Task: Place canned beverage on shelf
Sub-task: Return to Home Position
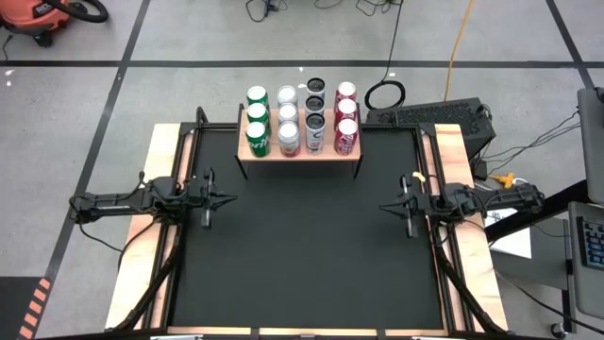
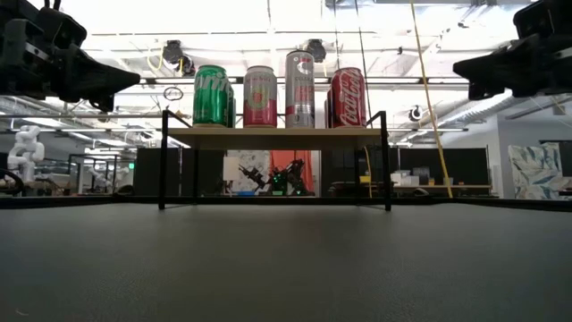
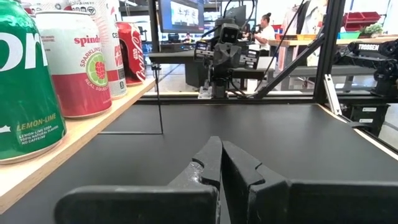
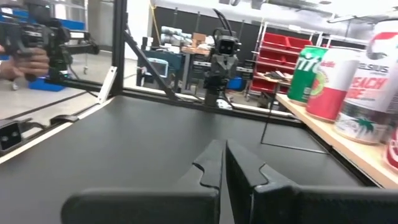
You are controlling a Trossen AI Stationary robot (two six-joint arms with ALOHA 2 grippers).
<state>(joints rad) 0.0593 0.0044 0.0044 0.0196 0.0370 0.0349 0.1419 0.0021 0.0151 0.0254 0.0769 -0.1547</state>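
Standing on the wooden shelf (image 2: 273,137) at the black table (image 1: 302,274)'s far edge, twelve beverage cans (image 1: 288,114) are seen in four files, green soda cans (image 1: 258,117) leftmost, while the left gripper (image 1: 226,199) and right gripper (image 1: 387,207) hang closed tight and empty at opposite sides, so placing is judged finished.

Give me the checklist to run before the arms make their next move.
1. The left gripper is empty, fingers shut: ok.
2. The right gripper is empty, fingers shut: ok.
3. Both stand apart from the shelf: ok.
4. Three green cans stand upright in one line on the shelf: ok.
5. No can lies on the black table: ok.
6. Arms exactly at home pose: cannot tell.
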